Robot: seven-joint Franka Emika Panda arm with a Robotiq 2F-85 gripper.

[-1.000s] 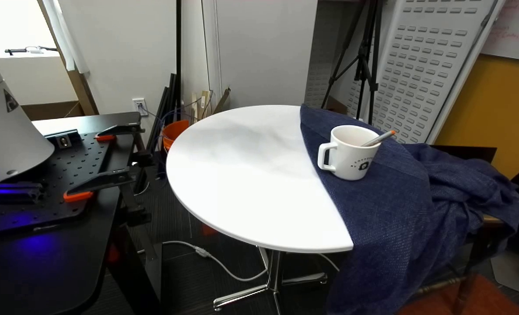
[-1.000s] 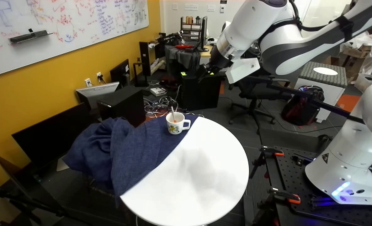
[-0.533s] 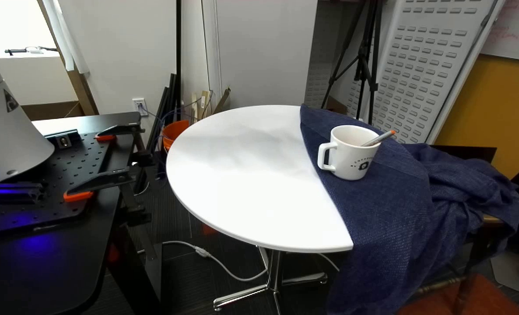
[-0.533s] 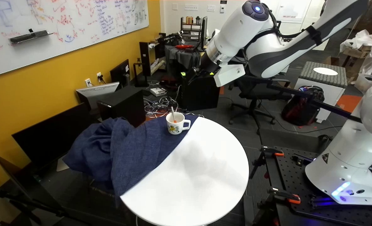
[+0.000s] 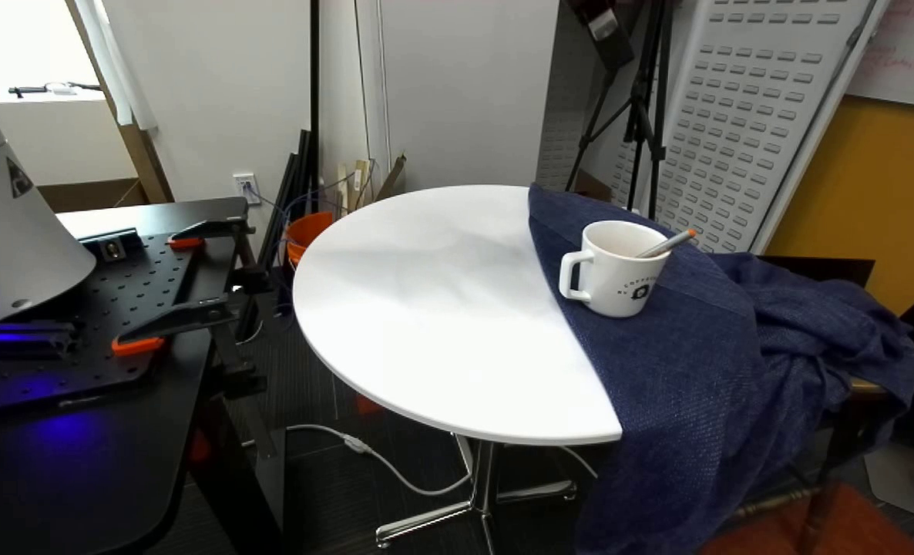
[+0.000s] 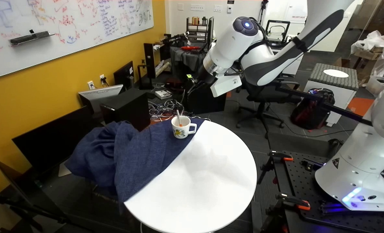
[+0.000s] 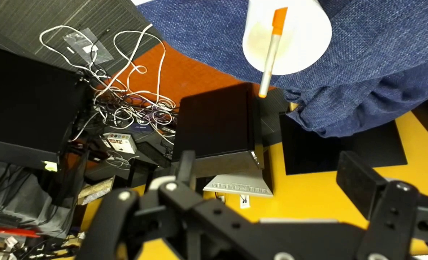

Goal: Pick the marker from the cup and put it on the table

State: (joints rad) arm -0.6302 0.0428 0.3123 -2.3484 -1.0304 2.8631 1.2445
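At the left in an exterior view, a rumpled dark blue denim cloth spreads toward the squat white ceramic mug, which stands upright on it with its side handle turned to the right. Tilted inside the mug is the thin, pale-barrelled orange-ended marker: one orange end sits down in the mug, and the barrel leans out over the rim on the side away from the handle.

Above the mug, a little to the right and well apart from it, hangs the black two-fingered gripper. In the wrist view its fingers stand wide apart, holding nothing. The coming reach seems to turn on one relation: the marker's free end points out toward the gripper, roughly in line with the gap between the fingers, and its long axis runs nearly square to the line joining them. So the approach probably calls for moving toward that end and down with little wrist turn, then closing on the barrel's sides; its depth I cannot tell.

Farther right, the white and grey robot arm is the only arm in view. Below it spreads the uncovered part of the large round white-topped table, a likely place to lay the marker
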